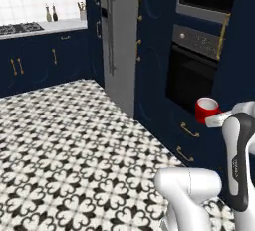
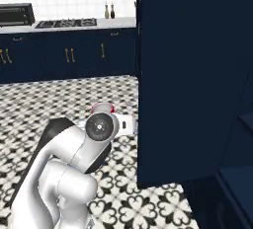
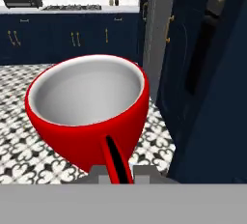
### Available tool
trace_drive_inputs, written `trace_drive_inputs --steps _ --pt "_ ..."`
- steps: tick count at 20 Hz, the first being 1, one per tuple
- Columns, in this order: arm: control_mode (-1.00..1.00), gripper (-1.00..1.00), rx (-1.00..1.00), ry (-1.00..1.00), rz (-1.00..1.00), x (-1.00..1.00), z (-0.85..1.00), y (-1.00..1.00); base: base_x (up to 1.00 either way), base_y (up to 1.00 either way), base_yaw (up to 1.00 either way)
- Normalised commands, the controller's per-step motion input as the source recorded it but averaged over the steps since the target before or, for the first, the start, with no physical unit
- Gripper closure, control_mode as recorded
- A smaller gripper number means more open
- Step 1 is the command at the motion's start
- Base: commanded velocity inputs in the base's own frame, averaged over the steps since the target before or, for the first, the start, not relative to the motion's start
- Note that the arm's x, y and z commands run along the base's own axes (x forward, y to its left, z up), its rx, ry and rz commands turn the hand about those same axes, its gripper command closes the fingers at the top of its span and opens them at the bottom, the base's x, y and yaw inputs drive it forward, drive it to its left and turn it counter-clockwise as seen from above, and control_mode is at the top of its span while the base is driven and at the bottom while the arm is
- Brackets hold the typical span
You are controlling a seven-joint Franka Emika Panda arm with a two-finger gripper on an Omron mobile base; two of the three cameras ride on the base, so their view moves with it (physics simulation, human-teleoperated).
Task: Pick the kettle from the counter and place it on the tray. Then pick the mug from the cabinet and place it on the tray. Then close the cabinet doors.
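Note:
The bright red mug with its pale inside sits just ahead of my gripper, which is shut on the mug's handle. In the left base view the mug hangs in the air in front of the black oven, at the end of my white hand. The right base view shows only its red rim above my arm. A tall navy cabinet door stands open just right of the mug, with navy shelves beyond it. The kettle and the tray are out of view.
A black wall oven and a steel fridge line the right side, with brass-handled drawers below. A white-topped counter with a cooktop and bottles runs along the far wall. Patterned floor lies open to the left.

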Motion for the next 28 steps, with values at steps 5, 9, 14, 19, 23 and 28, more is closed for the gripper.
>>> trace_drive_inputs --steps 5,9,14,19,23,28 --pt "1.00 1.00 0.00 0.00 0.00 0.00 0.00 0.00 -0.25 0.00 1.00" --pt "1.00 1.00 0.00 0.00 0.00 0.00 0.00 0.00 -0.19 0.00 1.00" --pt "1.00 1.00 0.00 0.00 0.00 0.00 0.00 0.00 -0.16 0.00 1.00" --pt "1.00 1.00 0.00 0.00 0.00 0.00 0.00 0.00 -0.07 0.00 1.00" --pt "1.00 1.00 0.00 0.00 0.00 0.00 0.00 0.00 0.00 -0.02 1.00" --pt "1.00 1.00 0.00 0.00 0.00 0.00 0.00 0.00 0.14 -0.03 0.97"
